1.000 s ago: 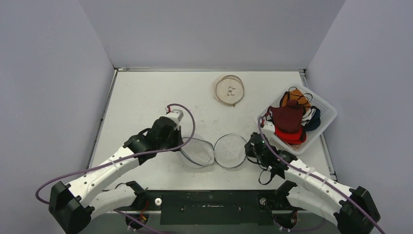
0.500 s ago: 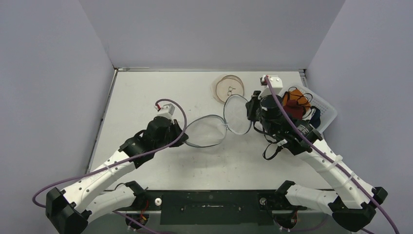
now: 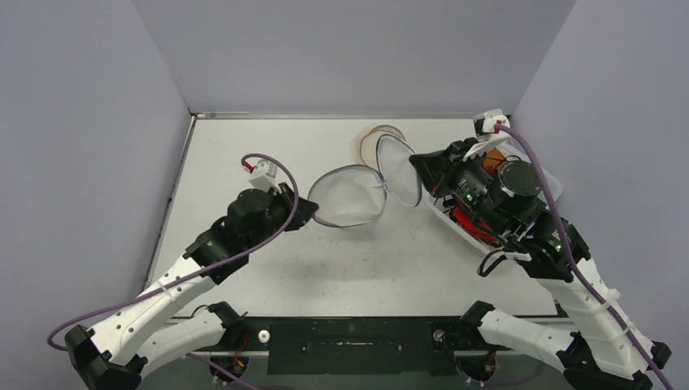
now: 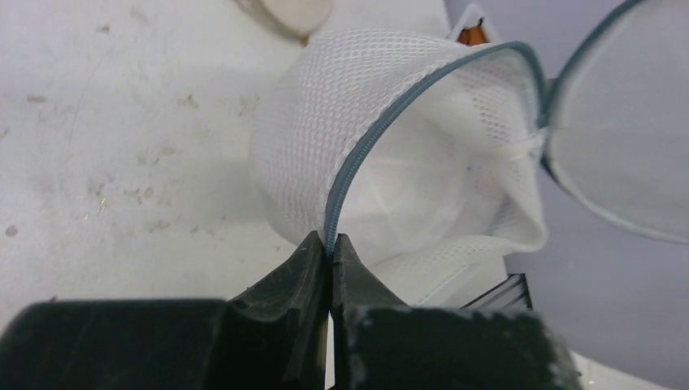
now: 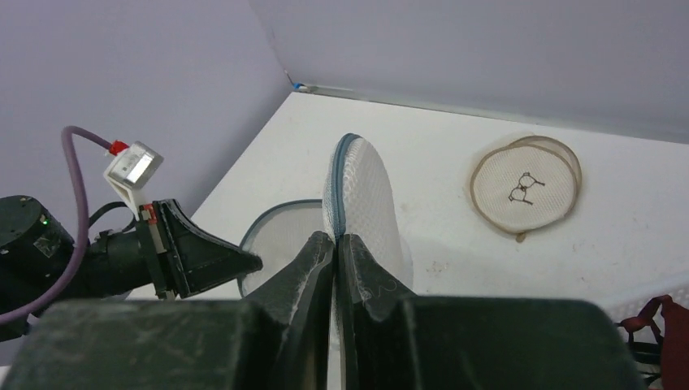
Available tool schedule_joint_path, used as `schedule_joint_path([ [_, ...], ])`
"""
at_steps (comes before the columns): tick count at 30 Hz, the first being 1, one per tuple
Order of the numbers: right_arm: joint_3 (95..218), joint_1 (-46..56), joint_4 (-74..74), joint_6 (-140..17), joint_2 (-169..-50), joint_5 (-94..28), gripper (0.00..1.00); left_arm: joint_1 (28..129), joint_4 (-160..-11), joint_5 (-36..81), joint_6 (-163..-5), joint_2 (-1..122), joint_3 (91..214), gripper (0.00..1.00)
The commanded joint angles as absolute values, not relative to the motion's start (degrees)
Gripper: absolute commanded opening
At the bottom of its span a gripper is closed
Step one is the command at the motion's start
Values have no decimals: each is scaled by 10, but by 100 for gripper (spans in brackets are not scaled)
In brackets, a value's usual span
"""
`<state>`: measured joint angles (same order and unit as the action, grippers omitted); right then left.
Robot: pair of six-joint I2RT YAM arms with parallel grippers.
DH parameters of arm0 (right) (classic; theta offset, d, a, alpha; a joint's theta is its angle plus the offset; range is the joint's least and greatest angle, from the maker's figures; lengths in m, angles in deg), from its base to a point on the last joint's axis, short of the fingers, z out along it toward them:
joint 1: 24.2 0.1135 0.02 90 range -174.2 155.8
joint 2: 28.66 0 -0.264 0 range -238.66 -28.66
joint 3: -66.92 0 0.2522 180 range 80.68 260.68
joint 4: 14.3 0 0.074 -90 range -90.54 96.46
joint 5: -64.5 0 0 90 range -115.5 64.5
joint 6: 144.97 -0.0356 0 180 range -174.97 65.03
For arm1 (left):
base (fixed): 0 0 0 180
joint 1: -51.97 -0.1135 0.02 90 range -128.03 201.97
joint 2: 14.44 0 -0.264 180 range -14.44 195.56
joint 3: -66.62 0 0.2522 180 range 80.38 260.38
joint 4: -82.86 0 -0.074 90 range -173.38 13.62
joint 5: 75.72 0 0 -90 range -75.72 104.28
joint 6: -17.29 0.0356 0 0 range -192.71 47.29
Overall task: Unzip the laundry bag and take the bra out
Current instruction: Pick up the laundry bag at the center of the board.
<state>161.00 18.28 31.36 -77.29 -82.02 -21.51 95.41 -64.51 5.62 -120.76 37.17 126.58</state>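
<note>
The white mesh laundry bag with grey zip rim [image 3: 351, 195] is now off the near part of the white counter [image 3: 244, 162], hanging farther back and tilted up. The right jaws now hold their half back beside the beige round pouch [image 3: 370, 145], and the left jaws sit farther back too.

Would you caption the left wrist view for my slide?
Left gripper clamped on the grey-zippered edge of a white mesh laundry bag.

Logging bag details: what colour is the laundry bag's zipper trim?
Grey-blue zipper trim; it shows best in the left wrist view.
</note>
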Motion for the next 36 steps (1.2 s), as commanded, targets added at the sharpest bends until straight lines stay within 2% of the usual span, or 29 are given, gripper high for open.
schedule_joint_path([
  [1, 1605, 188, 343, -793, -864, -174, 5, 951, -651, 55, -1189, 421, 1307, 0],
  [6, 1470, 187, 334, -812, -883, -114, 5, 952, -665, 129, -1201, 521, 1257, 0],
  [14, 1643, 191, 302, -771, -827, -145, 5, 955, -649, 50, -1161, 419, 1373, 0],
  [16, 1620, 191, 307, -773, -824, -135, 5, 956, -653, 57, -1161, 419, 1344, 0],
  [22, 1453, 191, 319, -808, -840, -98, 5, 956, -707, 113, -1214, 494, 1198, 0],
  [24, 1458, 192, 324, -798, -839, -90, 5, 956, -690, 104, -1208, 490, 1208, 0],
  [30, 1612, 193, 294, -747, -799, -116, 5, 960, -663, 33, -1169, 394, 1327, 0],
  [33, 1587, 193, 292, -744, -784, -103, 5, 963, -684, 25, -1171, 379, 1297, 0],
  [36, 1521, 193, 332, -767, -804, -70, 5, 961, -683, 56, -1196, 417, 1236, 0],
])
